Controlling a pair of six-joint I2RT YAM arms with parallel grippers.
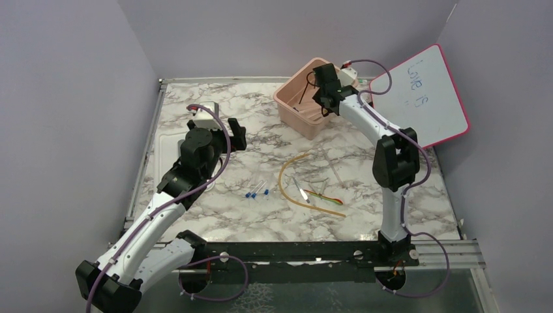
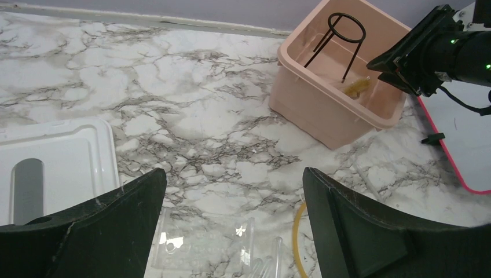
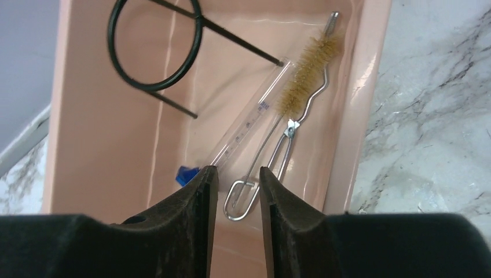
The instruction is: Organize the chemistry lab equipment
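From above, the tan tube [image 1: 281,179] and blue-tipped pieces [image 1: 257,193] are seen on the worktop [image 1: 215,215]; at the left wrist, the left tool [image 2: 234,179] is held wide open; at the right wrist, the right tool [image 3: 238,174], narrowly parted and seemingly empty, is held over the pink bin [image 3: 87,145] containing the tripod [image 3: 153,88] and brush [image 3: 304,72].

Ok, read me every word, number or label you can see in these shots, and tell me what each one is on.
"Love is": blue handwriting on the pink-framed whiteboard, running sideways in the top view; the second word is less certain.
Blue printed marks on the clear glass tube lying in the pink bin: too small to read.
No other text shows in any view.
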